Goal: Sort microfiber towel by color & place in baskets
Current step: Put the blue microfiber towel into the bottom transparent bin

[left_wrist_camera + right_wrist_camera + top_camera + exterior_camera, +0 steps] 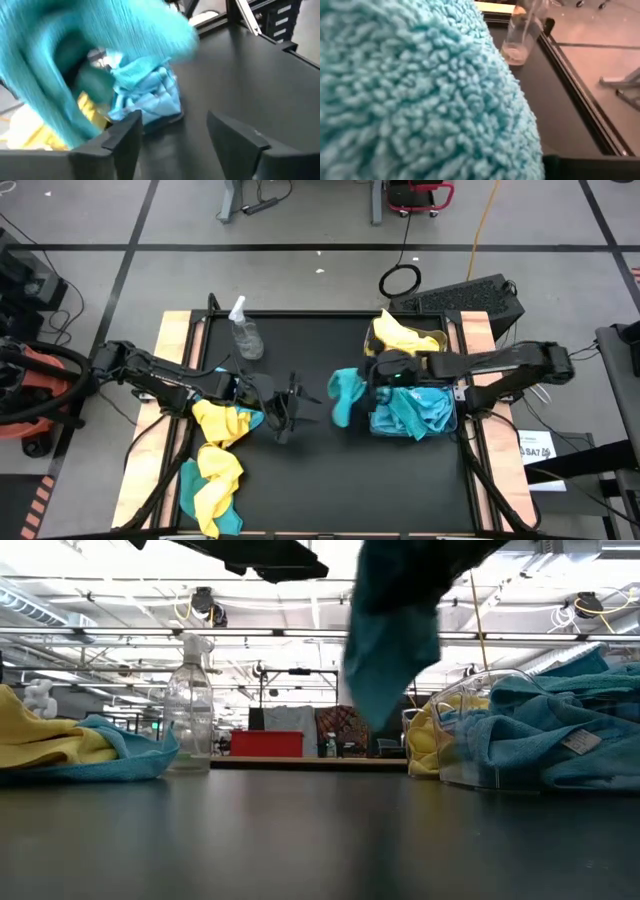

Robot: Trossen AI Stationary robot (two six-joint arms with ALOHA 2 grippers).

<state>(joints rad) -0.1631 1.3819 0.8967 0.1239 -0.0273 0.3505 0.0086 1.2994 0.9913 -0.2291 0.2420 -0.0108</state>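
A teal microfiber towel [345,396] hangs from my right gripper [366,380] over the middle of the table, just left of the baskets; it fills the right wrist view [410,90]. My left gripper [287,413] stands open a little left of it, nothing between its fingers [172,122]. At the right, the far basket [437,340] holds a yellow towel [400,333], and the near basket [452,420] holds teal towels [412,410]. A pile of yellow and teal towels [215,465] lies at the near left. My right gripper is shut on the teal towel's upper part [352,383], coming level from the table's right and slanting down. The cloth itself hides the fingers, so layers and edge cannot be told. The towel [390,650] hangs bunched below the gripper, clear of the table.
A clear spray bottle [245,335] stands at the far left of the black mat. Wooden side rails [175,340] border the table. Bare mat [330,480] lies between the pile and the baskets, toward the near edge.
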